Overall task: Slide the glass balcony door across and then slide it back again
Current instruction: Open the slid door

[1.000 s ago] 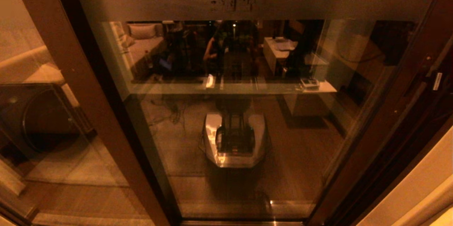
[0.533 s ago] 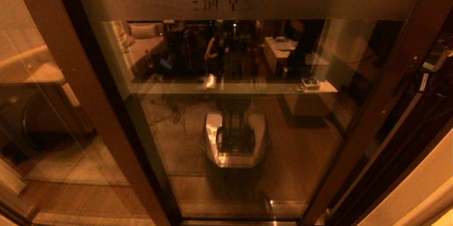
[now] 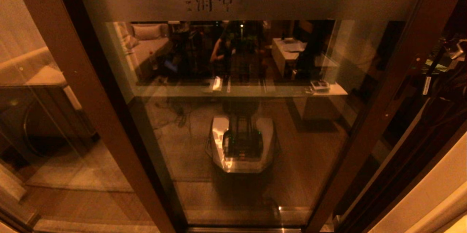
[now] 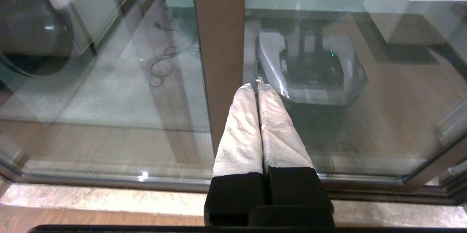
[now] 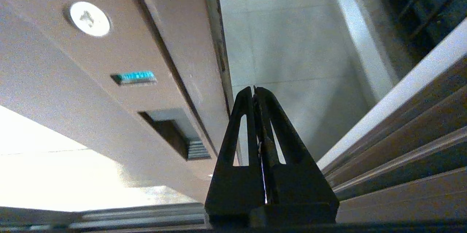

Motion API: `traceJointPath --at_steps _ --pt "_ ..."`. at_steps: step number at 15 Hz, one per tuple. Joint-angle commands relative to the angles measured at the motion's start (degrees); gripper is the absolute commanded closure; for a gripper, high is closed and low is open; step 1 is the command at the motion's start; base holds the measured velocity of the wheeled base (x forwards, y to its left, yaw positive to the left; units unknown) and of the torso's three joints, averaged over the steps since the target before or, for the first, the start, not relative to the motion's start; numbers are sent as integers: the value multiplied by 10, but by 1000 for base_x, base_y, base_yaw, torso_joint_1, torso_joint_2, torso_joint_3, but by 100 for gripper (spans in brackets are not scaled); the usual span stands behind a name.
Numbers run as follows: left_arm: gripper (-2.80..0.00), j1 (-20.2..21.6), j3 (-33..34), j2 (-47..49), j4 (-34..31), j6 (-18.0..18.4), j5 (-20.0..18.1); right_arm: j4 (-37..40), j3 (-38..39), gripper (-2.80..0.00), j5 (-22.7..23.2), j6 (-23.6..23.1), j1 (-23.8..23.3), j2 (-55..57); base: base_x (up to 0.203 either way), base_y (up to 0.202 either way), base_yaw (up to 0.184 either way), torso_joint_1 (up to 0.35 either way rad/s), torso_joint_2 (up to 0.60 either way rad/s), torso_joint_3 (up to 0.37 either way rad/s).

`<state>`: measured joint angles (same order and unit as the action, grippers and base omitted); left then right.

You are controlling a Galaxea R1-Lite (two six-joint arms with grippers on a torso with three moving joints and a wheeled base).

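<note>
The glass balcony door [image 3: 328, 145] fills the head view, with a frosted band [image 3: 292, 1] near its top and a dark brown stile [image 3: 386, 116] on its right. A gap stands open to the right of that stile. In the right wrist view my right gripper [image 5: 254, 88] is shut and empty, lying along the stile's free edge [image 5: 215, 43] just past the slot handle [image 5: 171, 134]. My right arm [image 3: 443, 76] shows dark at the head view's right edge. My left gripper [image 4: 254, 85], shut with white-wrapped fingers [image 4: 240, 130], hangs low before the door's glass [image 4: 365, 116].
The unmoving glass panel with its lighter brown post [image 3: 84, 90] stands on the left, and the same post [image 4: 219, 43] rises just beyond my left gripper. A floor track [image 4: 109, 178] runs along the bottom. A cream wall [image 3: 430, 196] bounds the right side.
The door has slid to the left: its characters and right stile have shifted left and the gap on the right has widened. My right arm has followed it.
</note>
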<state>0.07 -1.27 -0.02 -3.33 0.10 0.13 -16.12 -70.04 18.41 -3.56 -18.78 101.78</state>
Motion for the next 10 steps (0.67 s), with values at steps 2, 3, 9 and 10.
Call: traceJointPath --at_steps 2,3,9,10 --pt "0 0 -1 -1 0 0 0 -1 12 0 3 2 17 -10 0 0 0 0 0 0" --pt "0 0 0 -1 0 0 0 -1 14 0 2 2 19 -11 0 0 0 0 0 0" --pt "0 0 -1 -1 0 0 0 -1 15 0 2 12 38 -14 0 0 0 0 0 0" --pt "0 0 -1 -1 0 0 0 -1 15 0 1 14 41 -15 0 0 0 0 0 0"
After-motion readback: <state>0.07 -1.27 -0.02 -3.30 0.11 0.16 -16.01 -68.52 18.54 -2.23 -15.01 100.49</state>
